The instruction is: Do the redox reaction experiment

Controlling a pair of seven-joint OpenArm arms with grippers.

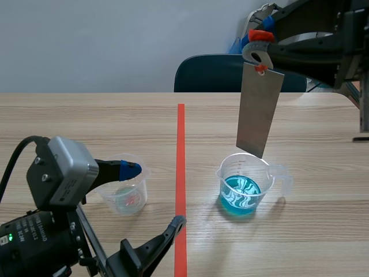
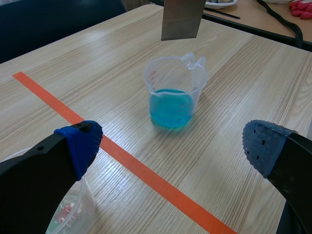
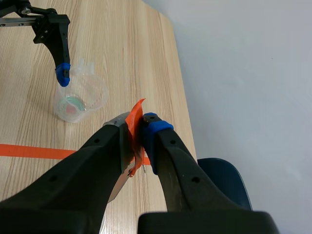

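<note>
**Before that plate goes into the blue stuff: how I'd lower it**

As far as I can see from my spot in the room, the right tool (image 3: 139,130) is clenched on an orange-red tab (image 1: 260,36) at the top of a grey metal plate (image 1: 259,112). The plate hangs upright, its lower edge just above the rim of the clear measuring cup (image 1: 260,170) that holds the blue liquid (image 2: 168,105). The edge isn't in the liquid yet, and it seems to sit toward the cup's far side rather than dead centre.

My take on the dip:
- **Line up first.** Get the plate over the middle of the cup, then go straight down, slowly.
- **Watch the rim.** The plate isn't much narrower than the cup's mouth, so any swing could catch the rim and tip a light plastic cup.
- **Keep it plumb.** It's only pinched by the tab, so I'd guess it can twist.
- **Stop early.** Once the lower end is under the surface, that's enough; no need to hit bottom.

The left tool (image 2: 173,145) is released, fingers wide. One fingertip (image 1: 130,169) is at the rim of the small cup (image 1: 141,186) with pinkish dregs, though I can't tell if it touches. I'd leave it parked on that side of the worktop (image 1: 86,121), well apart from the blue cup.
</note>
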